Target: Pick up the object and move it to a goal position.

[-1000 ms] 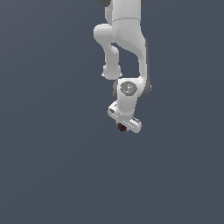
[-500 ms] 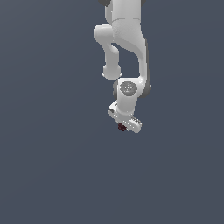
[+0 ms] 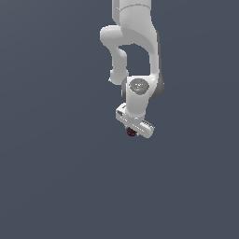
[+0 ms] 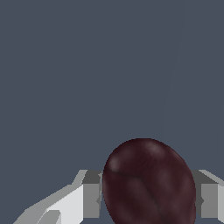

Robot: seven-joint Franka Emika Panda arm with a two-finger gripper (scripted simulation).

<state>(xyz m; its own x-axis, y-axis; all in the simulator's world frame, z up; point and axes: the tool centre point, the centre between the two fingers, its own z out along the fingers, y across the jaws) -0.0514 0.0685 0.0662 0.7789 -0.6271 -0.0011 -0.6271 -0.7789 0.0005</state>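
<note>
Seen from outside, your white Panda arm (image 3: 135, 51) reaches down from the top of the frame against a plain slate-grey backdrop, its round wrist joint (image 3: 138, 86) facing the camera and the hand tilted, lower toward the exterior view's right. Just under that hand, toward its left end as the exterior view shows it, you can make out the object (image 3: 131, 132), a small dark maroon ball tucked against the gripper (image 3: 132, 131). In the wrist view the same object (image 4: 148, 183) looms large between the grey-and-white fingers (image 4: 87, 194), one on either side of it, its skin dark red with faint bumps and creases. The jaws are well apart around the ball, holding it. No worktop edge shows in either view; the background is uniform grey.
</note>
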